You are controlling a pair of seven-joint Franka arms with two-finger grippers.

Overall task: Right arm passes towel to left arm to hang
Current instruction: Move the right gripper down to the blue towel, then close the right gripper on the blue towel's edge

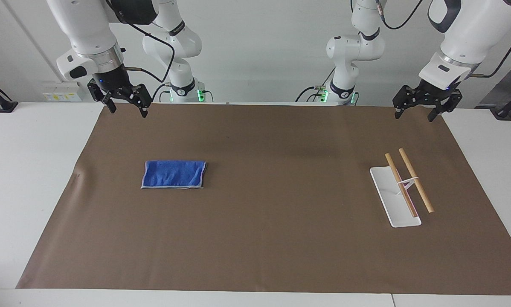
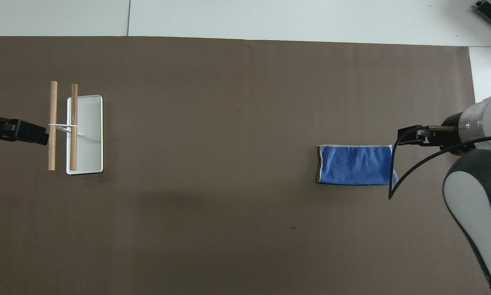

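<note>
The blue towel (image 1: 173, 174) lies folded flat on the brown mat, toward the right arm's end; it also shows in the overhead view (image 2: 355, 164). My right gripper (image 1: 127, 109) hangs open and empty over the mat, just past the towel's end. The right arm's wrist (image 2: 479, 121) and cable reach in beside the towel in the overhead view. My left gripper (image 1: 413, 116) hangs open and empty over the middle of the mat's side at the left arm's end and waits there.
A towel rack (image 1: 402, 189) with a white base and two wooden rods stands on the mat at the left arm's end, also in the overhead view (image 2: 74, 127). The brown mat (image 1: 281, 238) covers most of the white table (image 1: 29, 170).
</note>
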